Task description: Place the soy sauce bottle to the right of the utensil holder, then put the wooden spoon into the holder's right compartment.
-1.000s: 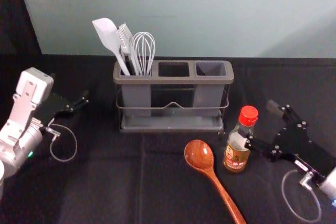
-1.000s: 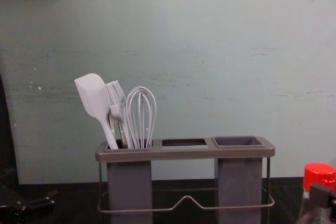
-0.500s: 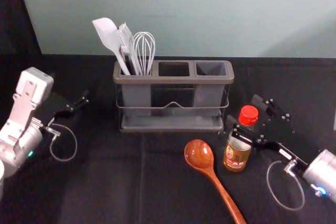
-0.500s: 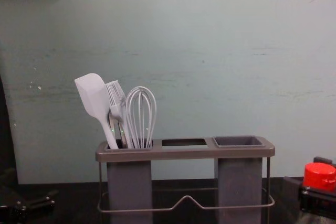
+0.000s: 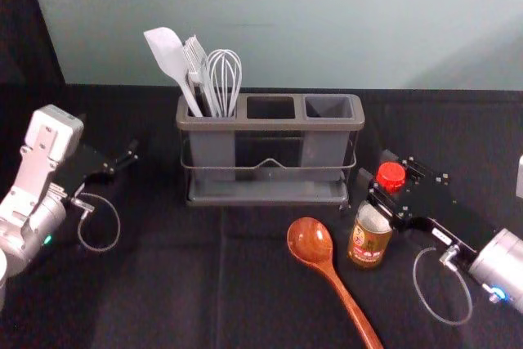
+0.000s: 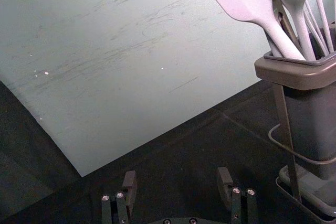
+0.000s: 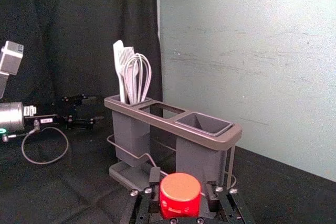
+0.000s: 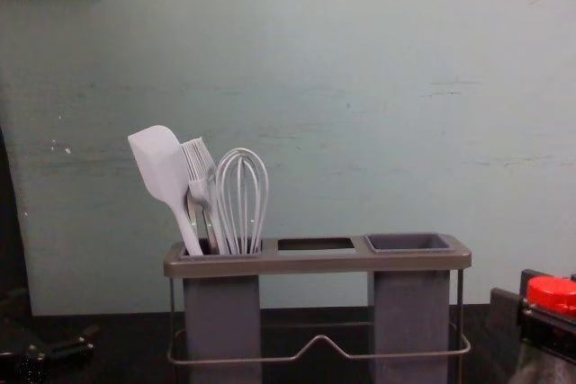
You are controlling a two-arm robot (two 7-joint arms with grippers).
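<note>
Right gripper [image 5: 375, 166] clasping one soy sauce bottle [image 5: 369, 240] below its single red cap [image 5: 391, 175].
At the far left, the left gripper [image 5: 109, 136] hangs idle, its two fingers [image 6: 129, 186] spread apart; next comes one utensil holder [image 5: 270, 125] with three top openings, its left compartment [image 5: 212, 149] bearing one spatula [image 5: 167, 56], one basting brush [image 5: 196, 59] and one whisk [image 5: 224, 79], plus something metallic partly hidden among them; nearer, before the holder's right half, lies one wooden spoon [image 5: 310, 241], its bowl to the far left and its handle running near and right; just right of the spoon's bowl, the bottle stands nearer than the holder, near its right end, between the right gripper's two fingers.
</note>
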